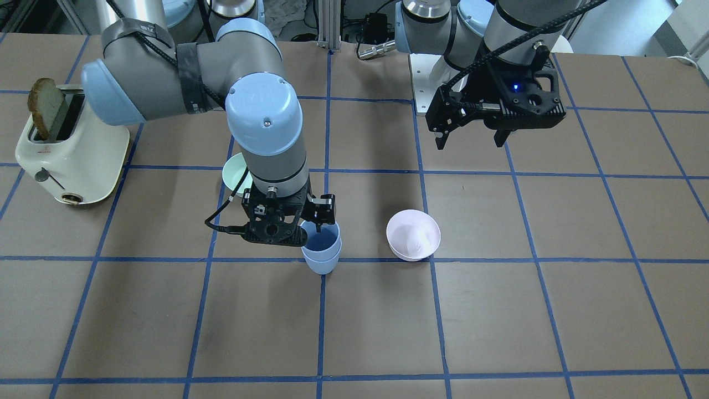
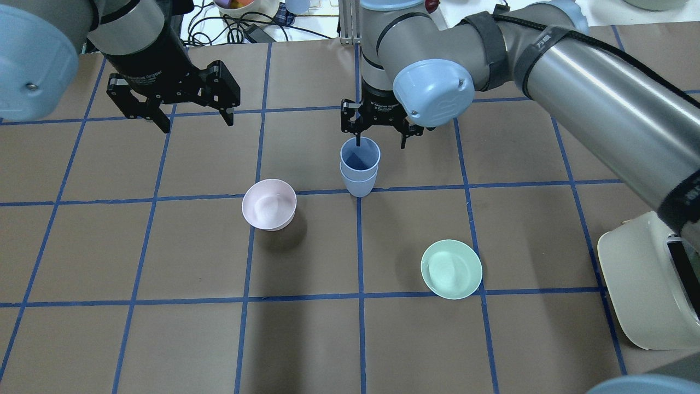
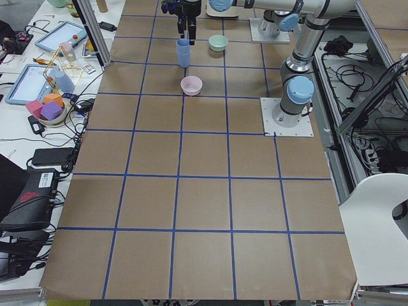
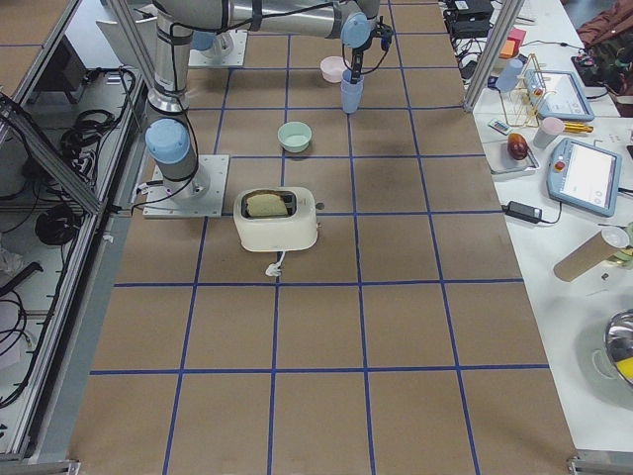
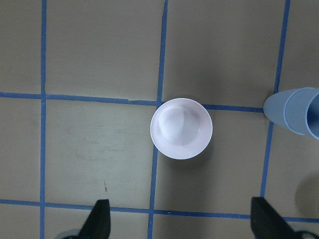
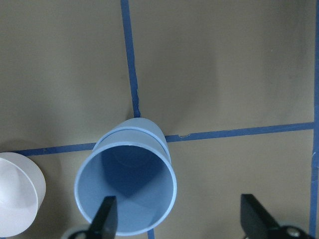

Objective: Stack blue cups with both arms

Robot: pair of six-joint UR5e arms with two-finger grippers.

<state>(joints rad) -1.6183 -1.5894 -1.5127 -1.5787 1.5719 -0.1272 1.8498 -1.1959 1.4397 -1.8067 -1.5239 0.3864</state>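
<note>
The two pale blue cups [image 2: 359, 171] stand nested, one inside the other, upright on a blue tape line near the table's middle; they also show in the front view [image 1: 321, 252] and the right wrist view [image 6: 127, 186]. My right gripper [image 2: 381, 141] hangs just above them with its jaws wide apart. One finger [image 6: 104, 219] is at or just inside the top cup's rim, the other is well outside it. My left gripper [image 2: 194, 116] is open and empty, raised above the table off to the side. Its wrist view shows the stack at the right edge [image 5: 296, 112].
A pale pink bowl [image 2: 269, 204] sits upright beside the cups, below my left gripper [image 5: 182, 229]. A mint-green bowl [image 2: 451, 268] sits nearer my base under the right arm. A cream toaster [image 1: 66, 149] with a bread slice stands at my right.
</note>
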